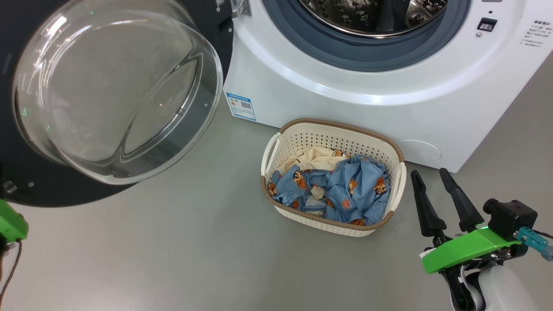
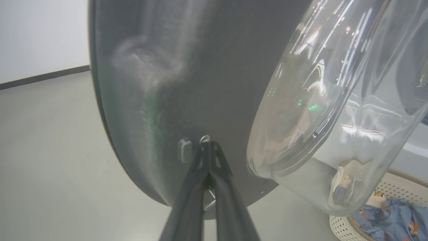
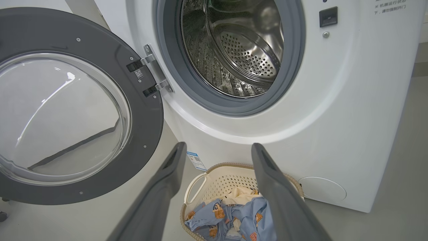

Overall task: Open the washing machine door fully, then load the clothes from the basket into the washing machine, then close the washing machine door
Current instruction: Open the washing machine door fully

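The washing machine door (image 3: 63,117) stands swung wide to the left of the washing machine (image 1: 345,99), hung on its metal hinge (image 3: 152,72), its inner face turned outward. In the head view the glass bowl window (image 1: 116,90) bulges toward the camera, and the door's top and left side are cut off by the frame. The drum (image 3: 240,50) mouth stands open inside the grey gasket (image 1: 367,56); its upper part is out of frame.

The left gripper (image 2: 210,147) has its fingers pressed together, tips at the door's dark inner face beside a small oblong tab (image 2: 185,149). Whether they touch the face or pinch a small metal piece there cannot be made out.

The basket (image 1: 332,138) sits on the grey floor (image 1: 173,250) just in front of the machine's base, right of the blue label sticker (image 1: 240,106) and apart from the door's lower rim. The clothes (image 1: 350,190) lie crumpled inside it, with the cream cloth (image 1: 313,160) toward the back. In the right wrist view the basket's near edge is cut off.

The right gripper (image 1: 430,172) is near the basket's right side, fingers spread and holding nothing.

Bare floor lies open in front of the basket and between it and the door.
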You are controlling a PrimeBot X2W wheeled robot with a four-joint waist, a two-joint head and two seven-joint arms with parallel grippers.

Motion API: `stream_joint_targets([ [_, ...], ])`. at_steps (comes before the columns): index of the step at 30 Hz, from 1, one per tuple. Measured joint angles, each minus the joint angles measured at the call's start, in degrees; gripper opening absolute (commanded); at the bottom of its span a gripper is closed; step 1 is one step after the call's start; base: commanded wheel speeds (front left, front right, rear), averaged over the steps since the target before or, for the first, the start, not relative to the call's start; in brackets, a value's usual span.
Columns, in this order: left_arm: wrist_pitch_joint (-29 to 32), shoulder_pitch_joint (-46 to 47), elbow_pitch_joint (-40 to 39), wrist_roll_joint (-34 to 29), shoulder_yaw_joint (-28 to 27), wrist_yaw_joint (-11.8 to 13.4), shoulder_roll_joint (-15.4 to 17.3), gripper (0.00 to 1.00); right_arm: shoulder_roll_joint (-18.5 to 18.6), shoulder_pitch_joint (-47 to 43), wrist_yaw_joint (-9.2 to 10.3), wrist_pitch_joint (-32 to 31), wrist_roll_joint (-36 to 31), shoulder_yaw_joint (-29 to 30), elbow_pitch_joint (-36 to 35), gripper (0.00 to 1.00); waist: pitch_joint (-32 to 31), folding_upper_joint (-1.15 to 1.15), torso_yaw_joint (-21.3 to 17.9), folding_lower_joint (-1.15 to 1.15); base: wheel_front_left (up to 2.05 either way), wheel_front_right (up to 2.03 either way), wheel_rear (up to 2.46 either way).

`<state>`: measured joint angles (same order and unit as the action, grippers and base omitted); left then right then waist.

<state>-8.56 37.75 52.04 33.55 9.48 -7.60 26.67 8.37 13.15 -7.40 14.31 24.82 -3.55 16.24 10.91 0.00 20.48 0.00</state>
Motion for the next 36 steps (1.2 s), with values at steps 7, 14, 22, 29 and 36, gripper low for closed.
stream_joint_targets([
  [7,-1.5,1.0,1.9,0.8,2.4,-0.1,0.1,0.0,0.0,0.0,0.0,0.0,0.0,0.1,0.1,1.0,-0.5,0.0,0.1,0.0,0.0,0.0,0.0],
  [14,-3.2,0.9,1.3,3.4,5.3,-0.1,0.3,0.0,-0.1,0.0,0.0,0.0,0.0,0.1,0.1,1.0,-1.1,0.0,0.1,0.0,0.0,0.0,0.0],
  [22,-5.1,-2.5,-2.2,4.3,6.2,0.0,0.3,0.0,-0.2,-0.2,0.0,0.0,0.0,0.3,0.1,1.0,-2.4,0.0,-0.2,0.0,0.0,0.0,0.0],
  [29,-5.6,-7.4,-7.5,4.6,5.0,1.1,-0.1,1.0,-0.5,-0.4,0.0,0.0,0.0,0.2,0.0,1.0,-3.7,0.0,-1.4,0.0,0.0,0.0,0.0],
  [36,-5.7,-14.3,-16.8,4.6,1.8,3.8,-0.9,1.0,-0.8,-1.1,0.0,0.0,0.0,-0.4,-0.1,1.0,-4.6,0.0,-3.6,0.0,0.0,0.0,0.0],
])
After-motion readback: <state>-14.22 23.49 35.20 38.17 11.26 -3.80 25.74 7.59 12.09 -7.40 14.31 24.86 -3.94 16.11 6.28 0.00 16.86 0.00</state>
